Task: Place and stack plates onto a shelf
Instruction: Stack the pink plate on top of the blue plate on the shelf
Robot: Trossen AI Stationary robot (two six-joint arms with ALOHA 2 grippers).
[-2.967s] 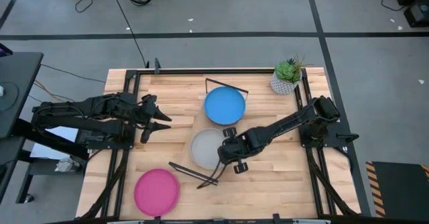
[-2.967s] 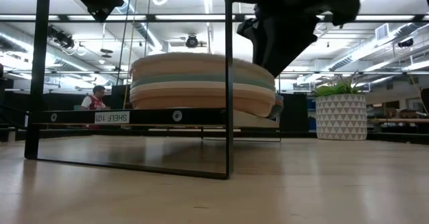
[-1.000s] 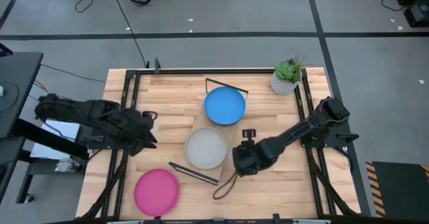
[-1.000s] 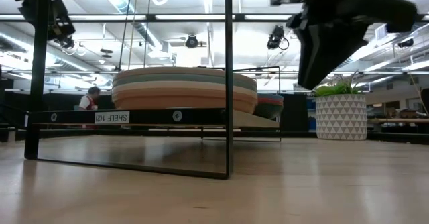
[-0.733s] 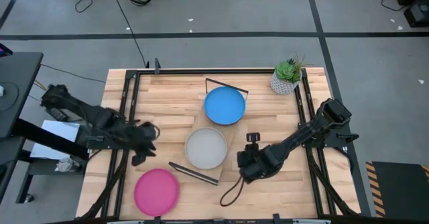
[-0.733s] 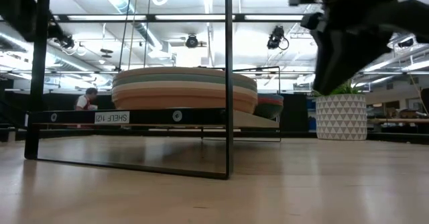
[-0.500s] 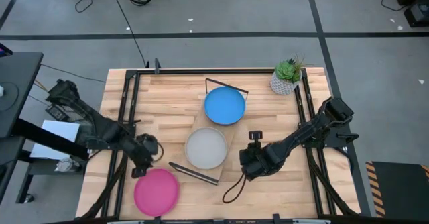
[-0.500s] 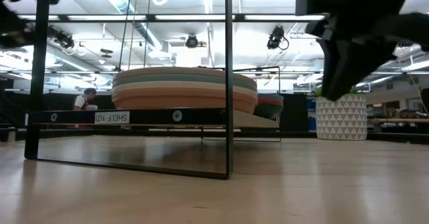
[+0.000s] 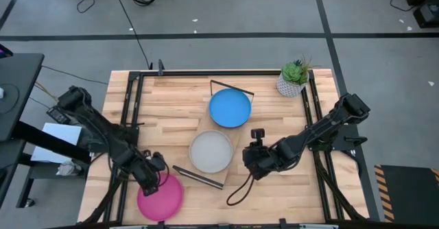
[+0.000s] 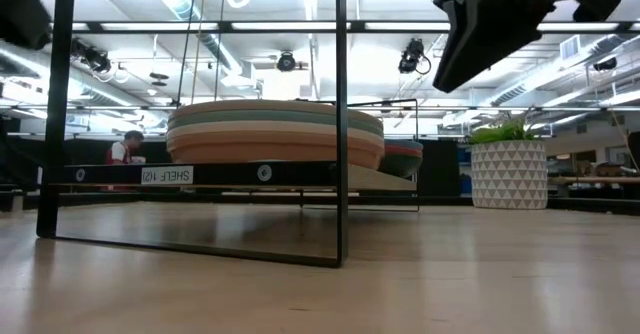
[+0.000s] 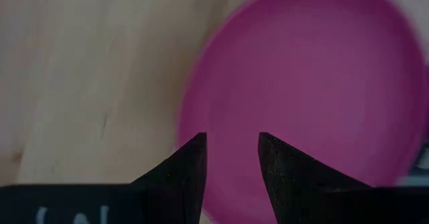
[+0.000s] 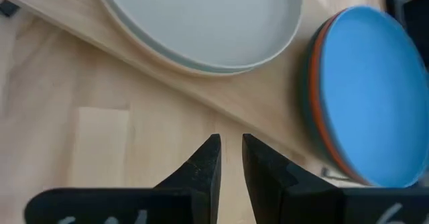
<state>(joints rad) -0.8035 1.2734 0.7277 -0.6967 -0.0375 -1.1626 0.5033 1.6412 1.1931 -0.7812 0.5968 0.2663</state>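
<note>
A pink plate [image 9: 163,197] [image 11: 301,83] lies flat on the tabletop near its near-left corner. My left gripper [image 9: 148,181] [image 11: 231,143] hovers over that plate's left rim, fingers open by a narrow gap and pointing down; no touch shows. The shelf [image 9: 235,138] [image 12: 255,96] lies slantwise mid-table and carries two stacks: one topped by a grey plate [image 9: 211,151] [image 12: 201,23] [image 10: 275,132], one topped by a blue plate [image 9: 230,108] [image 12: 369,96]. My right gripper [image 9: 251,162] [image 12: 228,140] hangs right of the grey stack, above the table, slightly open and holding nothing.
A potted plant [image 9: 293,78] [image 10: 508,169] stands at the far-right corner. The shelf's black wire frames [image 9: 199,178] [image 10: 341,124] rise at both its short ends. A cable [image 9: 236,191] loops under my right arm. Bare wood lies left of the shelf.
My left gripper has swung from beside the table's left rail toward the near edge and come down over the pink plate. My right gripper has drawn a little away from the grey stack and risen. The grey-topped stack has shifted a little and sits lower; no other plate has moved.
</note>
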